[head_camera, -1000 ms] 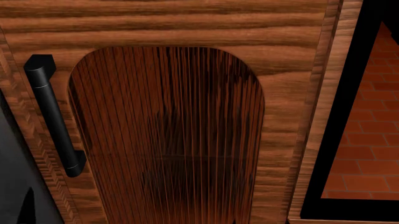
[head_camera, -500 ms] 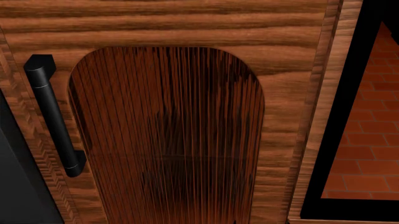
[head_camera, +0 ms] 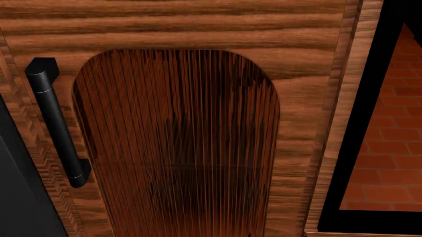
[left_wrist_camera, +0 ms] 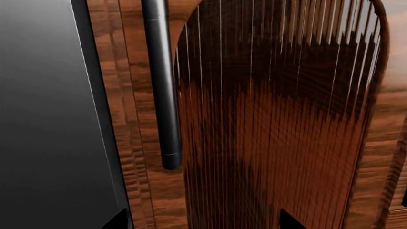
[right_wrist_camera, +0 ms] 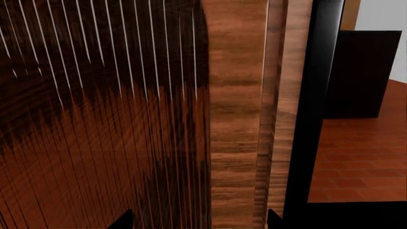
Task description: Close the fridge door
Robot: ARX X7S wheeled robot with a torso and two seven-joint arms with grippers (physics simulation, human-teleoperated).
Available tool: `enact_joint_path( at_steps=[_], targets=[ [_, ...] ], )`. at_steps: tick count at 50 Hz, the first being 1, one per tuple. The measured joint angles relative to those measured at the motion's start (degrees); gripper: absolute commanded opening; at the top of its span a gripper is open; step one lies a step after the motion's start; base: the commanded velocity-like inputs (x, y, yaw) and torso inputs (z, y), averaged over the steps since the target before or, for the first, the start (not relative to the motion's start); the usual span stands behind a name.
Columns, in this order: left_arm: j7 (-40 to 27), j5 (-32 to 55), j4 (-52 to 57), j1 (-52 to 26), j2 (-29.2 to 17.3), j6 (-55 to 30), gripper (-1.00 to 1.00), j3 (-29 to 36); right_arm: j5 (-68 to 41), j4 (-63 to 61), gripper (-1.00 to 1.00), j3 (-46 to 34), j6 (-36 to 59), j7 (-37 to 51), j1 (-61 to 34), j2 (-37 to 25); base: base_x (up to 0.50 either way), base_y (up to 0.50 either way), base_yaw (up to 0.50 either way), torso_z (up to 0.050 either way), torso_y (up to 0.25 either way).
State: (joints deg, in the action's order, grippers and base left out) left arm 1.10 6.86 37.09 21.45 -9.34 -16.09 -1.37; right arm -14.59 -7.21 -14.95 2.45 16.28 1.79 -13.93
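Note:
A glossy black panel fills one side of the left wrist view and shows as a dark sliver at the head view's lower left; it looks like the fridge door's outer face, seen edge-on next to the wood. My left gripper is open, with only the two black fingertips showing, one in front of the panel's edge, and nothing between them. My right gripper is open too and faces the wooden front, holding nothing. Neither gripper appears in the head view.
A brown wooden cabinet door with a ribbed arched inset stands close in front. Its black bar handle also shows in the left wrist view as a bar handle. To the right are a black frame and a red tiled floor.
A small black pointed shape over the dark panel at the head view's lower left has gone, and the panel looks darker. The cabinet door and handle have not moved.

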Motion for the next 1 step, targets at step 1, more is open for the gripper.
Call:
enact_joint_path(
  at_steps=[1],
  targets=[
    [-0.12, 0.02, -0.18, -0.36, 0.01, -0.10, 1.00, 0.04, -0.02, -0.02, 1.00, -0.02, 0.00, 0.03, 0.00, -0.02, 0.00, 0.00, 0.00, 0.000, 0.000]
  ],
)
